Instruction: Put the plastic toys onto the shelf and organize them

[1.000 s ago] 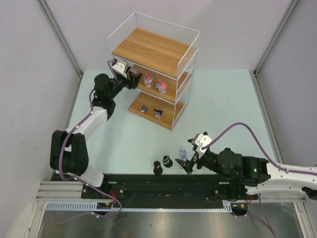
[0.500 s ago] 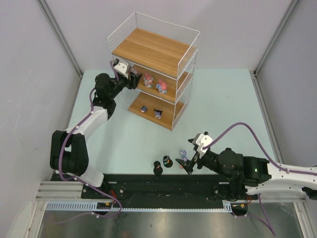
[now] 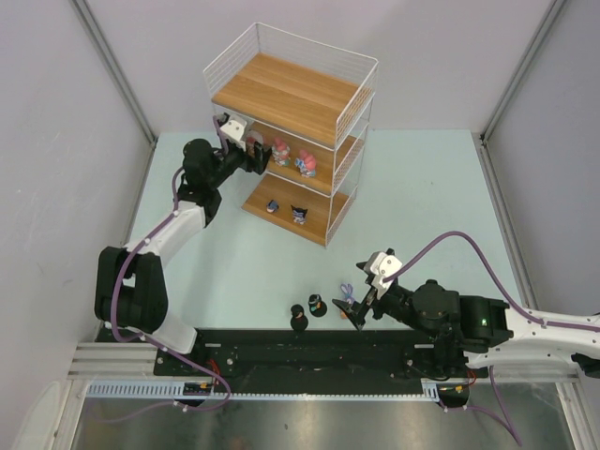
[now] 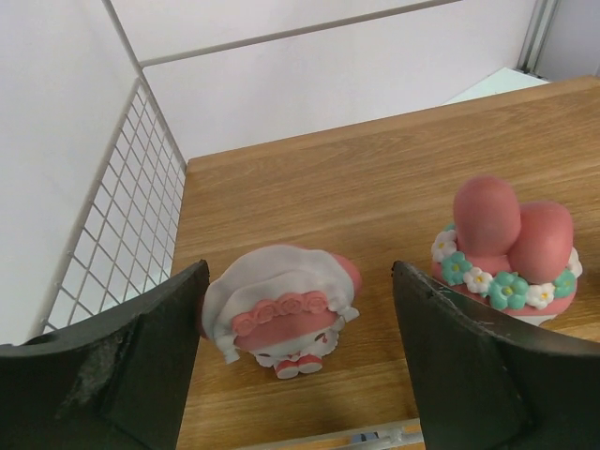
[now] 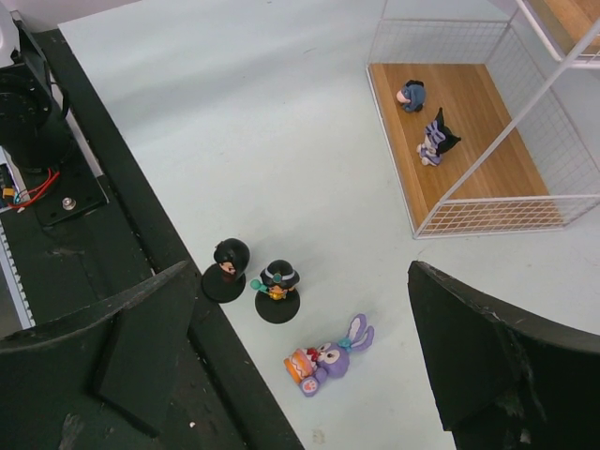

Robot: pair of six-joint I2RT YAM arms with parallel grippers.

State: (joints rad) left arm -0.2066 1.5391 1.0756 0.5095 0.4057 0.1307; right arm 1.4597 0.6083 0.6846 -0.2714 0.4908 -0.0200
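The shelf (image 3: 291, 94) stands at the back of the table. My left gripper (image 3: 255, 155) reaches into its middle tier, open. In the left wrist view a pink-and-white figurine (image 4: 279, 309) sits on the middle board (image 4: 356, 197) between my fingers (image 4: 159, 347), untouched, and a pink one with flowers (image 4: 506, 253) stands to its right. Both show from above (image 3: 280, 150), (image 3: 306, 162). Two small toys (image 3: 273, 205), (image 3: 299, 215) are on the bottom board. My right gripper (image 5: 300, 366) hovers open over the purple bunny (image 5: 328, 356), which lies on its side. Two dark-haired figures (image 5: 226, 267), (image 5: 277, 289) stand beside it.
The black base rail (image 3: 309, 352) runs along the near edge, close to the three table toys. White wire mesh (image 4: 122, 216) closes the shelf tier on the left of my left gripper. The shelf's top board (image 3: 281, 89) is bare.
My left gripper has opened wider, and has barely moved. The right arm and the toys on the table have not moved.
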